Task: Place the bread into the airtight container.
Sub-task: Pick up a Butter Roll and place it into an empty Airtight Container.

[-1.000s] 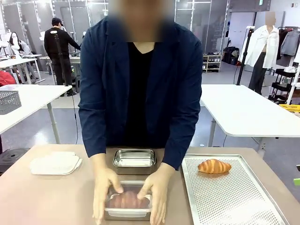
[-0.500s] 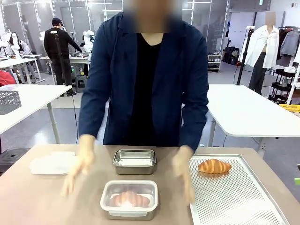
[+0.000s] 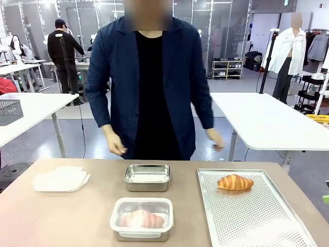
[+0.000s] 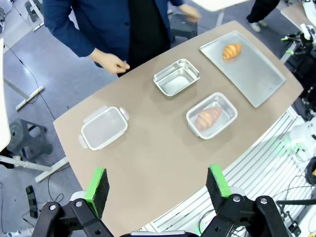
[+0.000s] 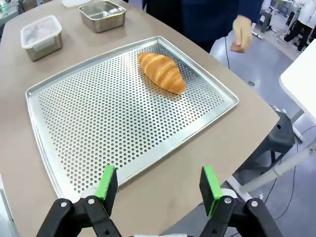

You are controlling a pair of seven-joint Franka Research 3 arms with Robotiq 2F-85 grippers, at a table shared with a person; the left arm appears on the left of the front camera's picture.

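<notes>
Right fingers apart, croissant beyond, on tray

Bright, even light from overhead, with only soft, faint shadows under the container and along the tray rim. The container's clear lid carries a pale glare patch; the tray has a dull sheen. The person's hands are motion-blurred. Both wrist views bow the table edge, strongest near the corners

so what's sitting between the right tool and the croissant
A bare stretch of perforated tray lies between the right tool and the croissant, in the right wrist view.
</notes>
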